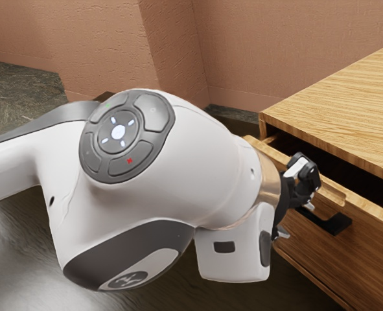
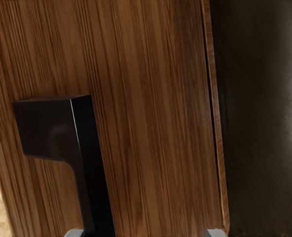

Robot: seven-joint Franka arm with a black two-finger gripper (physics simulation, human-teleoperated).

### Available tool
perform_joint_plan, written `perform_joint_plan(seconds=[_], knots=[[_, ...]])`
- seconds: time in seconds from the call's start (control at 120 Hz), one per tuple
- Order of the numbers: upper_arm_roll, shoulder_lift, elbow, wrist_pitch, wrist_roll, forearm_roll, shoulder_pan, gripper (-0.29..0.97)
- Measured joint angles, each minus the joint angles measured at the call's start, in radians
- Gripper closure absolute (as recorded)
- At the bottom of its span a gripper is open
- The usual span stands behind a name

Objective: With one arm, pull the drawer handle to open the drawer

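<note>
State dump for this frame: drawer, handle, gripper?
gripper: open, at the handle.
handle: fixed on the drawer front, not clamped.
drawer: partly open, dark gap behind its front.
</note>
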Motion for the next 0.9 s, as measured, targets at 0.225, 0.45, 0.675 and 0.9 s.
perform_joint_plan(seconds=[0.225,0.45,0.675,0.9], knots=[[0.000,-0.044,-0.027,-0.005,-0.001,-0.011,0.003,0.38],[0.000,-0.077,-0.054,-0.008,-0.003,-0.018,0.003,0.38],[0.000,-0.135,-0.087,-0.013,-0.003,-0.034,0.002,0.37],[0.000,-0.182,-0.123,-0.015,-0.004,-0.049,0.003,0.37]])
